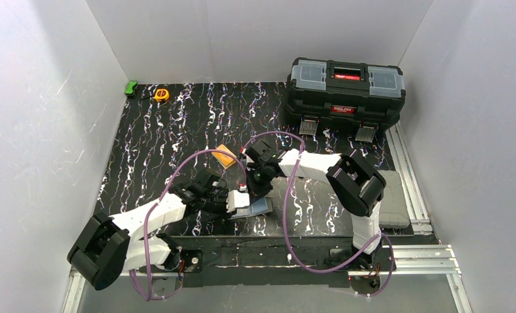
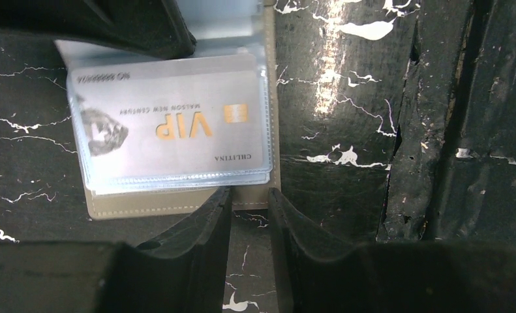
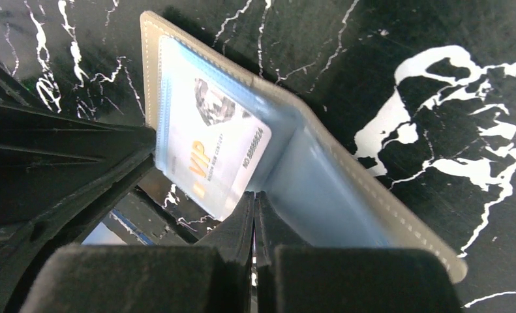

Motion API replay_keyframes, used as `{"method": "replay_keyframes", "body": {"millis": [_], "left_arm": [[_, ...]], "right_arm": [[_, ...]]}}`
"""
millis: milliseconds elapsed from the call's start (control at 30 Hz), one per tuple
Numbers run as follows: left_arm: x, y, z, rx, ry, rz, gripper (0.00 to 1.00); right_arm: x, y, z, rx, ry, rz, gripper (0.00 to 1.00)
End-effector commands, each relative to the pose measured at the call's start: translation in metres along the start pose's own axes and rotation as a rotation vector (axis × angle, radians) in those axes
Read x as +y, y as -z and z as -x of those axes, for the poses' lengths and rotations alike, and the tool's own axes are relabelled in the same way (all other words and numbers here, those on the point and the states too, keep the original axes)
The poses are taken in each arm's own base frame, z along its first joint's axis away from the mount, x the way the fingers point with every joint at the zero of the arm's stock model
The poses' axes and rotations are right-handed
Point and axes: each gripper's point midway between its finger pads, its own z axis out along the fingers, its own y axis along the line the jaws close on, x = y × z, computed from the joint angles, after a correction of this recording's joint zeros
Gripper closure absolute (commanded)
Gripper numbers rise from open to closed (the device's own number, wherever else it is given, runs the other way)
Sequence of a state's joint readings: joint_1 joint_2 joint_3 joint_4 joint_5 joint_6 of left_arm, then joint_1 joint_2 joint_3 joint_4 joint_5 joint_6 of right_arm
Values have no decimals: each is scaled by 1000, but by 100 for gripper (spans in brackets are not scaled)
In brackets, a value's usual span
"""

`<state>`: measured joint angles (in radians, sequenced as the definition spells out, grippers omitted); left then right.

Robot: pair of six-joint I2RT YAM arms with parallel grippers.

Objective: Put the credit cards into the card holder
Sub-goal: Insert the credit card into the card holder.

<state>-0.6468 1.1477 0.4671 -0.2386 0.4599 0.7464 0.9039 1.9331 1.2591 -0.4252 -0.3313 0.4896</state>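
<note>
One credit card (image 2: 170,124) seated in card holder (image 2: 177,203), I judge; left gripper (image 2: 250,195) ajar, right gripper (image 3: 255,199) closed; next, fetch another.

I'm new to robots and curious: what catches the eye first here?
Two white-and-black robot arms meet over an open taupe leather-like card holder near the front of the black marbled table, a silver VIP card in its clear pocket. A big black plastic toolbox sits far right.
</note>
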Motion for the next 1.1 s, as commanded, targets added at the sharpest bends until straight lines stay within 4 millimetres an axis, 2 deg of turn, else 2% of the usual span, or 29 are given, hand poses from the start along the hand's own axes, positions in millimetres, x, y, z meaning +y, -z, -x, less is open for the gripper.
{"method": "replay_keyframes", "body": {"millis": [0,167,333,567,733,800,900,1067], "left_arm": [[-16,-6,-25,74,16,-40,73],[-18,-5,-27,75,7,-43,73],[-17,-3,-24,68,3,-33,72],[-19,11,-12,38,-15,-30,71],[-21,18,-7,24,-40,-34,69],[-18,21,-1,11,-52,-21,67],[-9,26,11,-4,-45,9,64],[16,37,36,-29,12,89,62]], "right_arm": [[25,2,12,-8,53,69,99],[35,-3,13,9,84,81,99],[31,-2,9,12,80,65,99],[1,17,3,-29,11,-4,99],[-10,25,-15,-19,-17,-20,99],[-10,30,-19,-22,-22,-24,99],[-7,38,-18,-39,-18,-23,93],[1,61,1,-105,-9,-8,88]]}}
